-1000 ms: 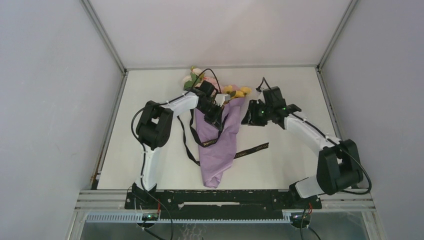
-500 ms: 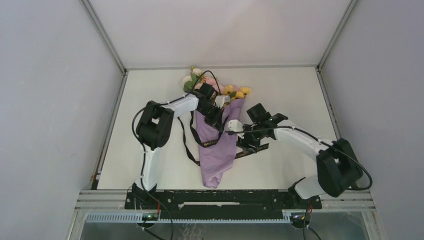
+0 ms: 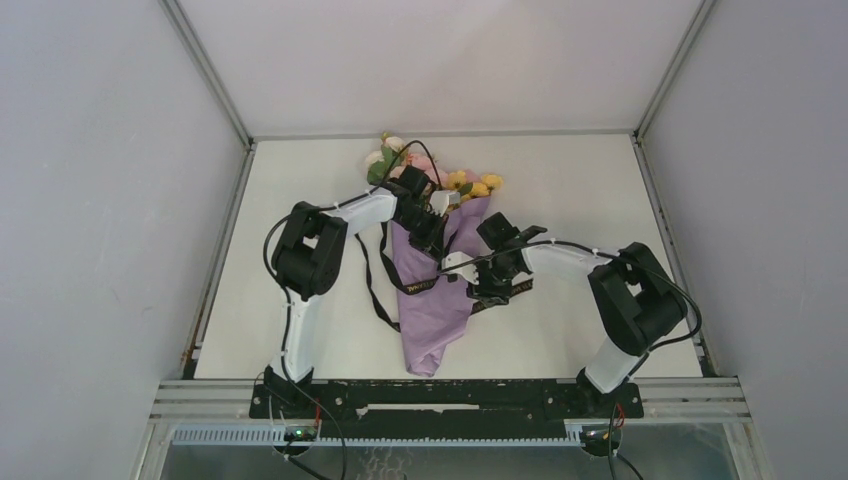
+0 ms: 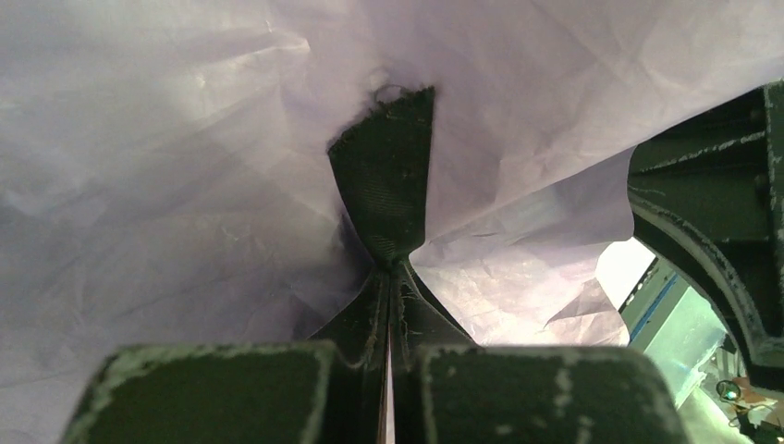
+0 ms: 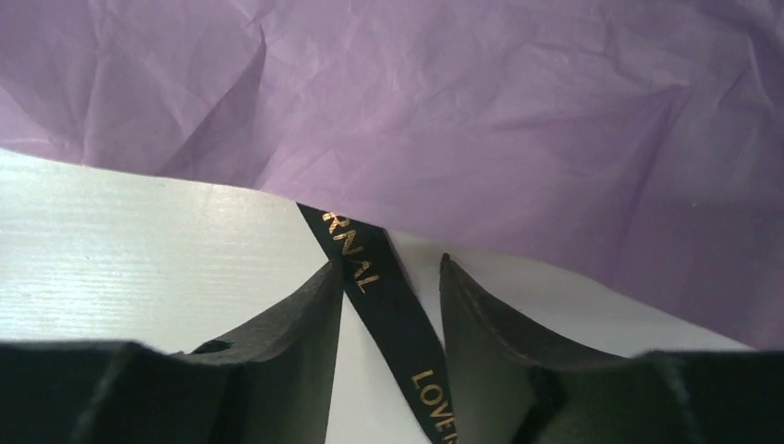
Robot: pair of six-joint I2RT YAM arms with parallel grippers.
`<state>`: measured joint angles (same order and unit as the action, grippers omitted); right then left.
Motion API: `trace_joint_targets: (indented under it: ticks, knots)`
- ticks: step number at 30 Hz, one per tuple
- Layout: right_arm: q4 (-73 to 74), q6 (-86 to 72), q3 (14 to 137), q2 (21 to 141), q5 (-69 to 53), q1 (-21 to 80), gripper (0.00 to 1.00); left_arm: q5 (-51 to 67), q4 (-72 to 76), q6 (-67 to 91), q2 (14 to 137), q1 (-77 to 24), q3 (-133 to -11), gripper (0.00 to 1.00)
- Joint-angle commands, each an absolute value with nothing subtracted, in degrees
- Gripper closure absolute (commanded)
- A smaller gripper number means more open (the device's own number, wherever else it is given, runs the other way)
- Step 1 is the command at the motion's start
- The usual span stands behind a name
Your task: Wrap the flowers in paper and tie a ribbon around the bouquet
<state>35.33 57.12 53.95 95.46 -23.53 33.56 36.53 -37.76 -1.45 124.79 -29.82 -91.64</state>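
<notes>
Tho flat: 1 bouquet point(image 3: 435, 300), 1 ribbon point(image 5: 370, 277)

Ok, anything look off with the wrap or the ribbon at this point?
Nothing spilled or torn. The ribbon is only draped loose across the bouquet, not tied: the left gripper pinches it near a frayed-looking end, while the right gripper stands open astride the other run on the table.

Pale grey walls point(image 3: 90, 200), white table point(image 3: 580, 180)
</notes>
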Motion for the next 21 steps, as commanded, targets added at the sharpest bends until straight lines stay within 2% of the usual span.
trace_joint_targets:
  ticks: [1,2,3,9,15,21]
  knots:
    - [37.2,56.9,53.0,99.2,-18.8,35.5,0.71,34.7,-37.0,-2.0,121.6,-29.5,-91.2,1.0]
    - [37.1,56.5,53.0,98.9,-18.3,35.4,0.93,34.6,-37.0,-1.9,121.6,-29.5,-91.3,1.0]
    - [36.8,55.7,53.0,98.1,-17.7,35.2,1.0,34.5,-37.0,-1.9,121.6,-29.5,-91.4,1.0]
    - [32.5,49.3,52.6,87.7,-7.2,27.0,1.0,33.0,-37.2,-2.9,121.6,-29.5,-91.7,1.0]
    - [17.6,40.9,52.2,76.3,11.5,6.6,1.0,32.1,-37.7,-3.6,122.0,-29.5,-92.4,1.0]
    - [9.0,39.5,51.6,60.0,16.0,2.4,1.0,31.9,-37.9,-3.7,122.2,-29.5,-93.0,1.0]
